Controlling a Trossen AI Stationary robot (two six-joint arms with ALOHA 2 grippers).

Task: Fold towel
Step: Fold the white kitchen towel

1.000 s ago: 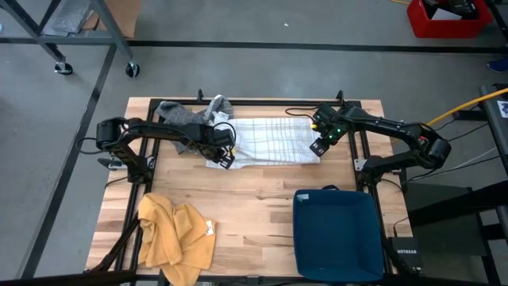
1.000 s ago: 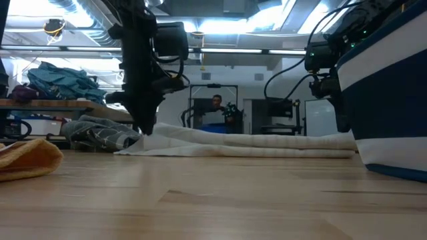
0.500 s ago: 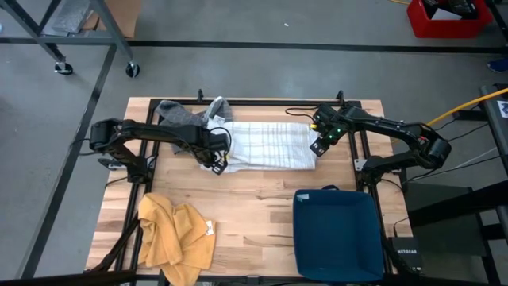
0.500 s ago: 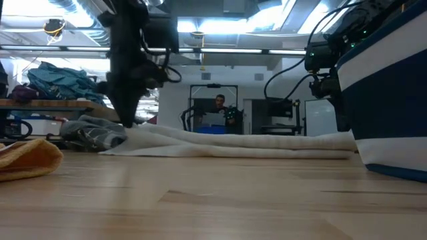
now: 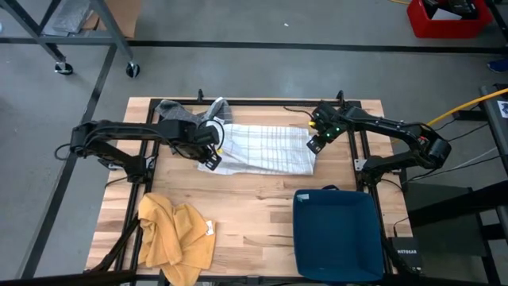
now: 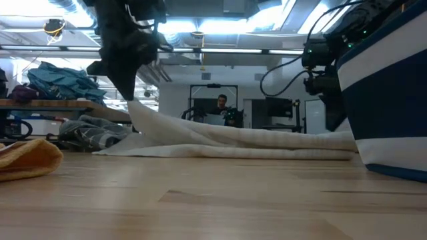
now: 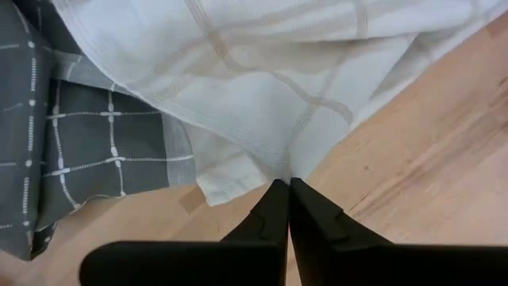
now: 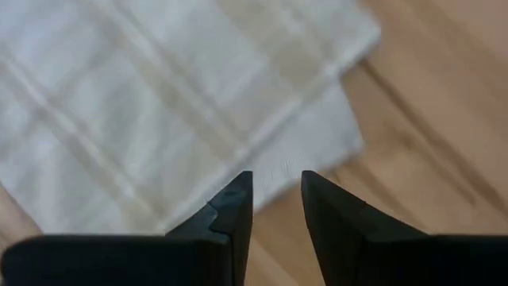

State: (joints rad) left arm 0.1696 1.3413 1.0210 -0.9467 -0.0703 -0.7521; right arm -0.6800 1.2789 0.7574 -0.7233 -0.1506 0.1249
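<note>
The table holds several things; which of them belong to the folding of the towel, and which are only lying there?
Belonging to the job:
- white towel
- left end effector, shut on the white towel's corner and lifting it
- right end effector, open, over the towel's opposite edge

Only lying about:
- grey checked cloth
- yellow cloth
- blue bin

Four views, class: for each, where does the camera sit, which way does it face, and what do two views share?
High view: overhead, straight down; both arms, white towel.
Low view: table height, level across; left pincer lifting the towel's corner.
Left wrist view: on the left wrist, facing down; shut fingers pinching the towel.
Right wrist view: on the right wrist; parted fingers over the towel's edge.
Shared: the towel shows in all.
</note>
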